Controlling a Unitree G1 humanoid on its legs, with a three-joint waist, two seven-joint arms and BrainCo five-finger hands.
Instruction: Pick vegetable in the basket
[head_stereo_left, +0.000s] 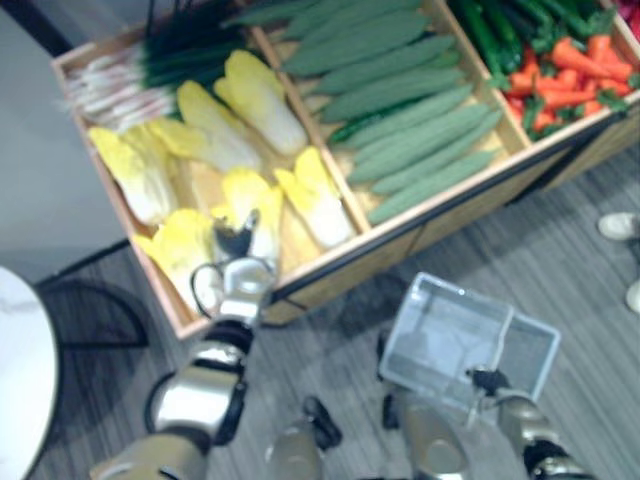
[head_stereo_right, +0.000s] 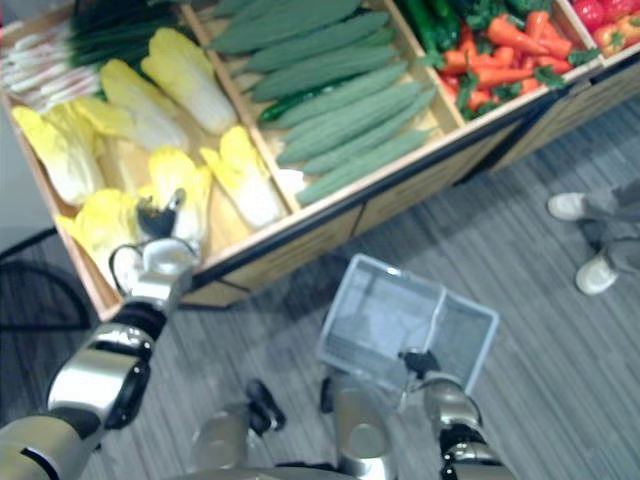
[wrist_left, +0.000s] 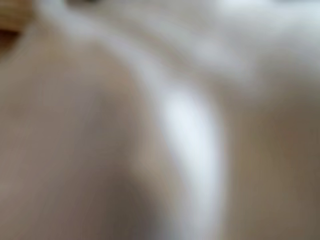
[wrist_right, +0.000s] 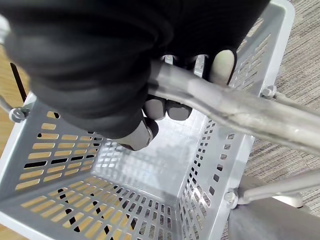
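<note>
This is a grocery shop's produce aisle. A wooden display stand (head_stereo_left: 400, 240), ahead of the right hand (wrist_right: 125, 65), sorts cabbages (head_stereo_left: 255, 100), cucumbers (head_stereo_left: 400, 120) and carrots (head_stereo_left: 565, 85) into compartments, and that hand grips a grey shopping basket (wrist_right: 60, 165).

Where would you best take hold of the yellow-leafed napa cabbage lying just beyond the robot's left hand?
Around the napa cabbage's firmer pale stem half, coming down from above: it lies flat, stem end toward the wooden crate's front wall, with other cabbages close alongside.
</note>
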